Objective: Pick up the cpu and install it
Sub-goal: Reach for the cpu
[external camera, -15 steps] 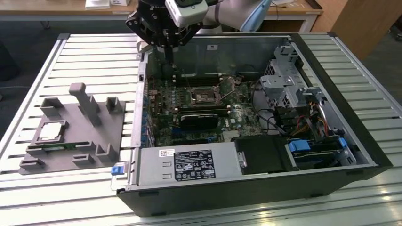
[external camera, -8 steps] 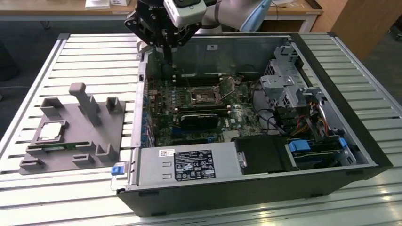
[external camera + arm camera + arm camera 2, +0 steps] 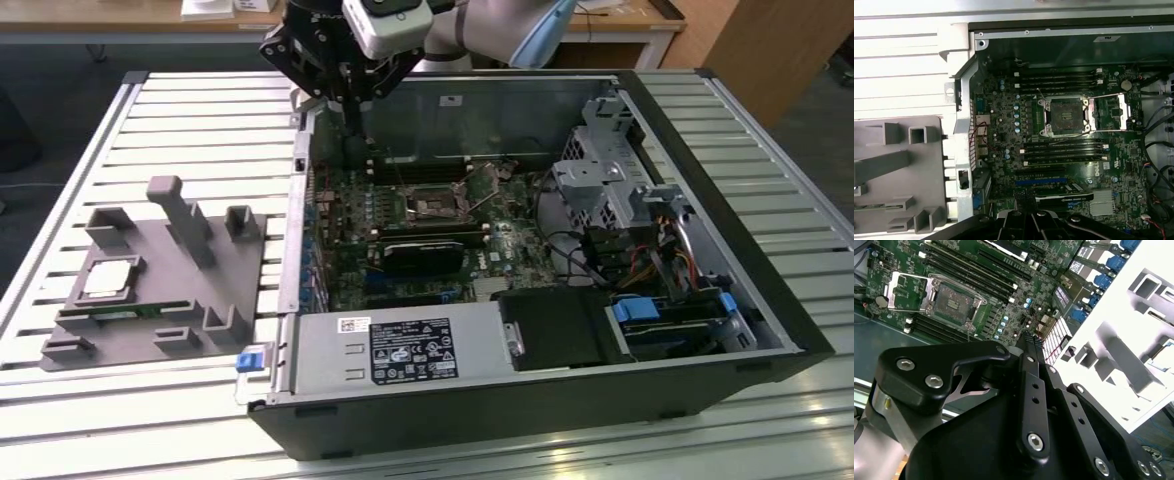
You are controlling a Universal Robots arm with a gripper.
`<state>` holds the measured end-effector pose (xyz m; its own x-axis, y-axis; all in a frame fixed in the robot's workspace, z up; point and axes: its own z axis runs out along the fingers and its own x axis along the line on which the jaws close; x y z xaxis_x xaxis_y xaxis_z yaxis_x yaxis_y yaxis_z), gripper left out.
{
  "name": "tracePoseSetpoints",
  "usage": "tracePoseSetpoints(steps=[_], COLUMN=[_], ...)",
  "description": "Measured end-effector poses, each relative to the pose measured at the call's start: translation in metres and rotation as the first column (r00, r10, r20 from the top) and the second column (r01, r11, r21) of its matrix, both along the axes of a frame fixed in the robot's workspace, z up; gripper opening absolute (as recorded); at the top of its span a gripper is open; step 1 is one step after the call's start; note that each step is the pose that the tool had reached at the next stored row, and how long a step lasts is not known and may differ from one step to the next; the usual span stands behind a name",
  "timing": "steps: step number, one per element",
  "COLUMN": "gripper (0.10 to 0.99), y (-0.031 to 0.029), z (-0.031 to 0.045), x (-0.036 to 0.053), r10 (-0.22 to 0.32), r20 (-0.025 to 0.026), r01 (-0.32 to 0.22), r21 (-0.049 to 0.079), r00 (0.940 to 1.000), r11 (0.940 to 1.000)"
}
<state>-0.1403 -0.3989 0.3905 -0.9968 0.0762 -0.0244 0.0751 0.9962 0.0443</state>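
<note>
The cpu (image 3: 110, 278), a small silvery square chip, lies in a recess of the grey holder (image 3: 160, 330) on the exterior view's left, outside the computer case. My gripper (image 3: 352, 126) hangs over the far left corner of the open case, well away from the cpu, its black fingers together and holding nothing. In both wrist views the gripper (image 3: 1029, 338) (image 3: 1024, 196) points down at the green motherboard. The cpu socket (image 3: 437, 207) (image 3: 954, 301) (image 3: 1066, 113) sits empty with its metal load plate swung open.
The black computer case (image 3: 747, 300) lies open on a slatted metal table (image 3: 160, 130). A long green memory stick (image 3: 127, 312) rests in the holder near the cpu. A black graphics card (image 3: 424, 252), drive cages and cables (image 3: 601, 260) crowd the case interior.
</note>
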Motion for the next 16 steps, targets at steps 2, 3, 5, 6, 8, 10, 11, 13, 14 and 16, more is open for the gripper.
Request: tracePoseSetpoints(steps=[2,3,5,6,8,10,11,13,14,16], gripper=[0.114,0.114,0.114,0.114,0.114,0.114,0.114,0.114,0.114,0.114], y=[0.0,0.0,0.0,0.0,0.0,0.0,0.0,0.0,0.0,0.0], z=[-0.0002,-0.0002,-0.0004,-0.0004,-0.0006,-0.0008,-0.0009,-0.0011,-0.0012,-0.0015], x=[-0.0006,-0.0009,-0.0013,-0.0016,-0.0022,-0.0027,-0.0029,-0.0035,-0.0038,-0.0048], r10=[0.0,0.0,0.0,0.0,0.0,0.0,0.0,0.0,0.0,0.0], r20=[0.0001,0.0,0.0001,0.0,0.0001,0.0,0.0,0.0,0.0,0.0001], r01=[0.0,0.0,0.0,0.0,0.0,0.0,0.0,0.0,0.0,0.0], r21=[0.0,0.0,0.0,0.0,0.0,0.0,0.0,0.0,0.0,0.0], r00=[1.0,1.0,1.0,1.0,1.0,1.0,1.0,1.0,1.0,1.0], r11=[1.0,1.0,1.0,1.0,1.0,1.0,1.0,1.0,1.0,1.0])
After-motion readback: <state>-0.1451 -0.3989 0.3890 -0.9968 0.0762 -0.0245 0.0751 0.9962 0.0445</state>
